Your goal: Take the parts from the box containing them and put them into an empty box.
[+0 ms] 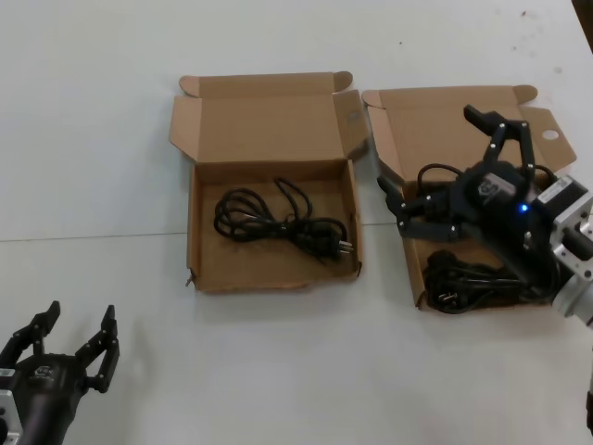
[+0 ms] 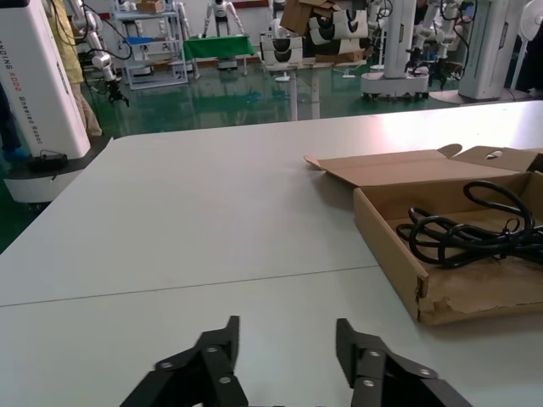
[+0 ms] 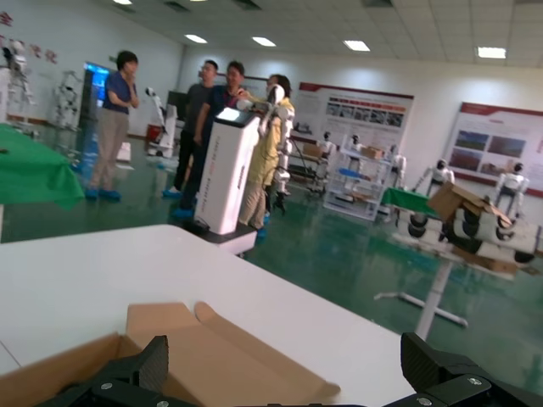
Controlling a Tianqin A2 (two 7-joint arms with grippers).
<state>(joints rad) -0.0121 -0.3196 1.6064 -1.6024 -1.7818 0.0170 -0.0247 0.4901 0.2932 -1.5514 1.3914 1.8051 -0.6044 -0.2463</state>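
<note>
The box with the punched hole (image 1: 550, 134) in its lid flap lies at the right (image 1: 412, 139); a black power cable (image 1: 463, 283) rests at its near end. My right gripper (image 1: 431, 162) hovers over this box, open wide, with nothing between its fingers; the right wrist view shows my right gripper (image 3: 284, 348) above the brown lid flap (image 3: 212, 352). The other box (image 1: 196, 222), with a torn front wall (image 2: 475, 297), holds one coiled black cable (image 1: 278, 222) (image 2: 467, 229). My left gripper (image 1: 79, 324) (image 2: 287, 331) waits open over the table at the near left.
The white table (image 1: 93, 139) stretches to the left and in front of the boxes. Both lids stand folded back toward the far side. Beyond the table are a green floor, robot stands and people (image 3: 119, 119).
</note>
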